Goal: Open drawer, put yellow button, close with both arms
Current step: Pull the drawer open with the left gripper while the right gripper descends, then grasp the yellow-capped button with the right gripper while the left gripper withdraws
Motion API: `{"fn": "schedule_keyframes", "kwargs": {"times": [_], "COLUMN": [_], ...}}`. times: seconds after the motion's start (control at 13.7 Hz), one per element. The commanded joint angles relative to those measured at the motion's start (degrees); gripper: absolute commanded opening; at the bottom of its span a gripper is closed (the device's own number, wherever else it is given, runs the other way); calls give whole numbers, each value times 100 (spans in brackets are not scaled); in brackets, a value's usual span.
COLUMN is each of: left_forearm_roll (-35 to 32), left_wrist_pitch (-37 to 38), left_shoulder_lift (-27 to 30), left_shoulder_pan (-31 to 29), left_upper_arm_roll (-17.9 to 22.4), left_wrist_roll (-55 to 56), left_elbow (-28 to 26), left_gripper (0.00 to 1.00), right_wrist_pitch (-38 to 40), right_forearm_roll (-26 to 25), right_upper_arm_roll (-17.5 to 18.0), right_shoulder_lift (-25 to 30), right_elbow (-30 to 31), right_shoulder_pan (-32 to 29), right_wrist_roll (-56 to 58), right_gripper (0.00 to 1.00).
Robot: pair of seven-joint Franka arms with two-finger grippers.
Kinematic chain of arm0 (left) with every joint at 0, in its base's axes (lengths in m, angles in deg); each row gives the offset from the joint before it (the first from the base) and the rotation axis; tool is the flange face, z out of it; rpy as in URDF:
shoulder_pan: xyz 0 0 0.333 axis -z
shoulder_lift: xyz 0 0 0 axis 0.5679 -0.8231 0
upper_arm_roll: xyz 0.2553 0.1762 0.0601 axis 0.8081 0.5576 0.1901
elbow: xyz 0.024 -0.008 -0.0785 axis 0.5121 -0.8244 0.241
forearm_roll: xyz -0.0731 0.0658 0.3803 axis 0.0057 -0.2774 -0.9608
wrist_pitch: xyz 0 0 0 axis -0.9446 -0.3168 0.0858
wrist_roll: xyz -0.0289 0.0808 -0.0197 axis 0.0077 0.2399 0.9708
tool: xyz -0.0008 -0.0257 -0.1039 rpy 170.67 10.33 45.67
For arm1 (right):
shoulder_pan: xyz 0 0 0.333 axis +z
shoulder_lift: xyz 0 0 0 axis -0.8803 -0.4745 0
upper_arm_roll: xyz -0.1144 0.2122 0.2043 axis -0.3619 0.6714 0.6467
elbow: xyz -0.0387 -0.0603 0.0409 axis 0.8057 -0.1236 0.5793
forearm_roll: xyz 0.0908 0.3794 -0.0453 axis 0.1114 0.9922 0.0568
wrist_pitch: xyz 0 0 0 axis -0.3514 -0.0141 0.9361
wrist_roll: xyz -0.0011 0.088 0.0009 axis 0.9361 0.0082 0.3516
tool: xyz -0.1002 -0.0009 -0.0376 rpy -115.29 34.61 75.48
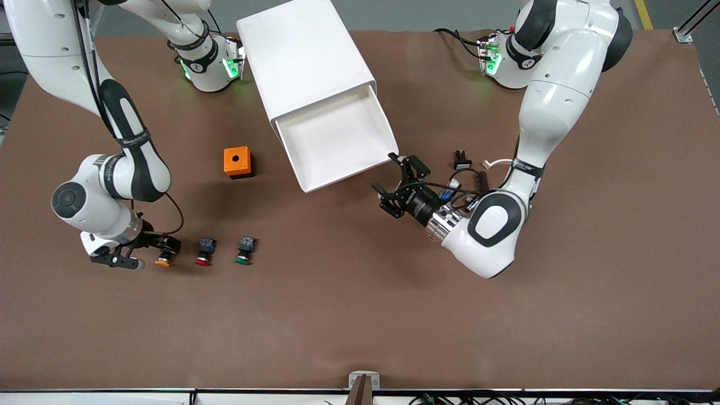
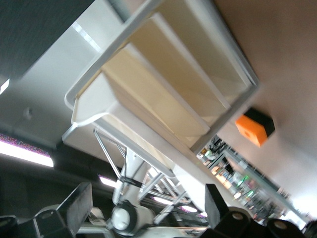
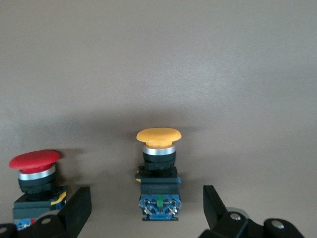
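The yellow button point(image 3: 158, 171) is lying beside the red button point(image 1: 204, 251), looking light, rigid and smooth-capped; the right gripper point(image 3: 147, 208) is coming down above it, open. The left gripper point(image 1: 397, 184) is hovering open by the pulled-out drawer point(image 1: 337, 140).

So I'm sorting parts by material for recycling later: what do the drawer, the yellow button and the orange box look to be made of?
The drawer looks like smooth, matte white plastic, with rounded moulded edges. The yellow button seems to have a glossy plastic cap, a shiny, possibly metal collar under it and a black plastic body with a blue end. The orange box looks like plastic with a black base; I can't be sure.
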Motion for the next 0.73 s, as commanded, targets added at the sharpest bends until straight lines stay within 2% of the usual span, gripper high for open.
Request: {"fn": "schedule_keyframes", "kwargs": {"times": [0.0, 0.22, 0.37, 0.44, 0.66], "left_forearm_roll": [-376, -1358, -1931, -2211, -3186], "left_wrist_pitch": [79, -227, -665, -946, -1834], "left_shoulder_lift": [214, 705, 943, 1083, 1313], "left_shoulder_pan": [3, 74, 82, 109, 284], "left_upper_arm_roll": [250, 454, 454, 462, 419], "left_wrist_roll": [-1615, -3410, -3906, -3977, -4013], "left_elbow": [234, 235, 235, 226, 191], "left_gripper": [100, 100, 100, 100, 100], "right_wrist_pitch": [-217, -357, -384, -376, -323], "right_forearm_roll": [94, 33, 24, 24, 24], "right_upper_arm_roll": [-17, -25, -17, -25, -17], "right_shoulder_lift": [-115, -229, -308, -308, -308], "right_elbow": [97, 71, 62, 62, 62], "right_shoulder_pan": [24, 6, -20, -29, -29], "right_wrist_roll": [-40, -31, 4, 48, 83], "right_gripper": [100, 99, 96, 92, 59]}}
